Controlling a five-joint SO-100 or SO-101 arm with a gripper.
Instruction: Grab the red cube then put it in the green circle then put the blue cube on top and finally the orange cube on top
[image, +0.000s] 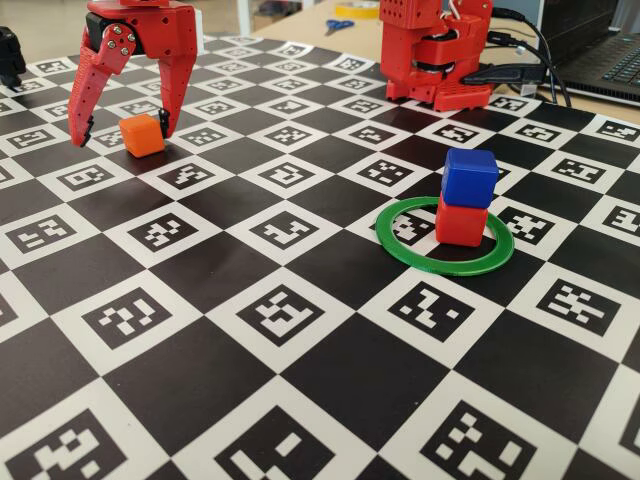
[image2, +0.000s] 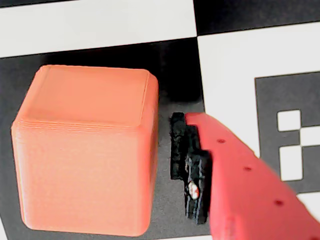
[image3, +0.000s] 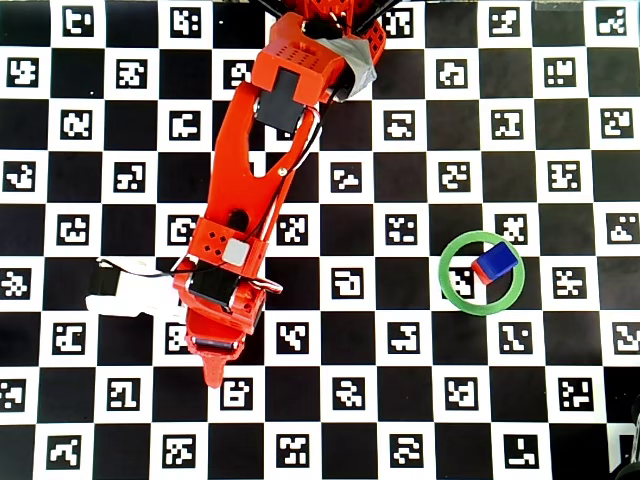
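Note:
The orange cube (image: 143, 135) sits on the checkered mat at the far left. My red gripper (image: 120, 133) is open and lowered around it, one jaw on each side. In the wrist view the orange cube (image2: 85, 150) fills the left, and one padded fingertip (image2: 192, 165) stands just right of it with a narrow gap. The blue cube (image: 470, 177) sits on the red cube (image: 461, 223) inside the green circle (image: 430, 262). In the overhead view the blue cube (image3: 497, 262) covers most of the red cube (image3: 479, 277) in the green circle (image3: 445, 275); my arm hides the orange cube.
The arm's red base (image: 430, 50) stands at the back of the mat with cables and a laptop (image: 600, 50) to its right. Scissors (image: 338, 25) lie behind it. A black object (image: 8, 55) is at the far left edge.

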